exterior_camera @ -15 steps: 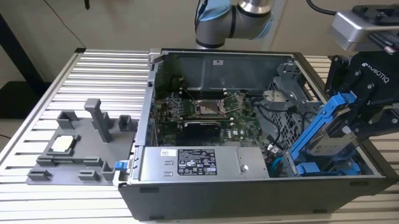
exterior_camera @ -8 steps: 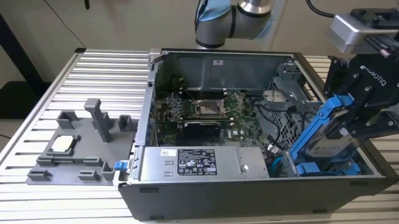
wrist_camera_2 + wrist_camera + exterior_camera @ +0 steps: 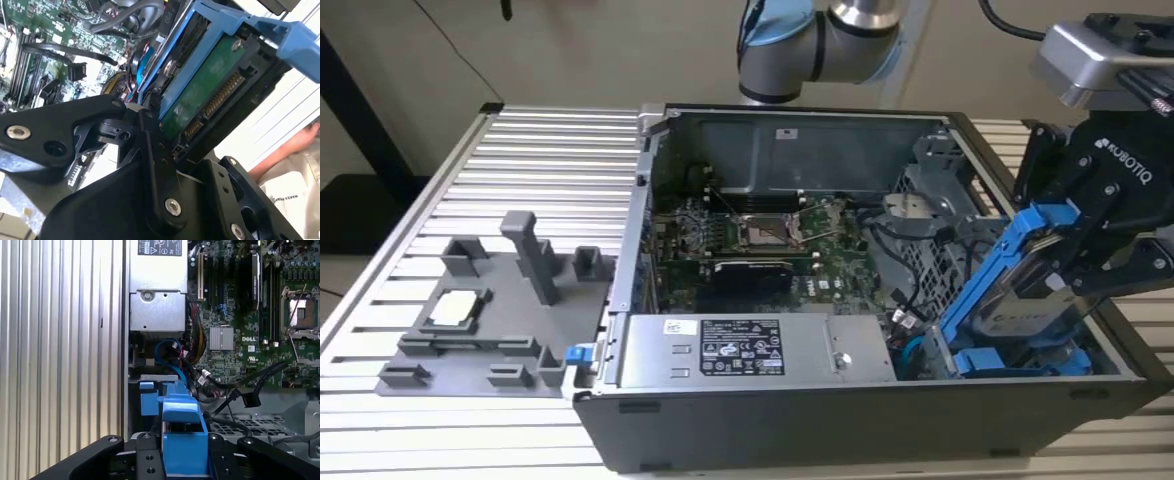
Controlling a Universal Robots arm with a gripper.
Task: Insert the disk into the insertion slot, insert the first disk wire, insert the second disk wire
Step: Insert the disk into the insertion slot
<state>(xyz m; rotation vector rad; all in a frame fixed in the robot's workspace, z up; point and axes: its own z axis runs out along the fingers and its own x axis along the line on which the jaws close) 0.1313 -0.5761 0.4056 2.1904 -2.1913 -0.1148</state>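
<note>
**Q:** What carries everything?
**A:** A ribbed metal worktop [image 3: 520, 150]. An open computer case [image 3: 720, 430] stands on it, with a grey moulded tray [image 3: 480, 320] beside the case, on the exterior view's left.

**Q:** What is inside the case?
**A:** A green circuit board [image 3: 761, 235] and a power supply [image 3: 747, 350] along the near wall.

**Q:** Where is the hand?
**A:** The hand [image 3: 1074, 265] is over the case's corner on the exterior view's right, clenched on the disk [image 3: 1021, 318].

**Q:** How does the disk sit?
**A:** It is steeply tilted in its blue frame. The lower end is down inside the case near the power supply and the upper end is above the rim. A loose black cable [image 3: 260, 377] lies near it.
</note>
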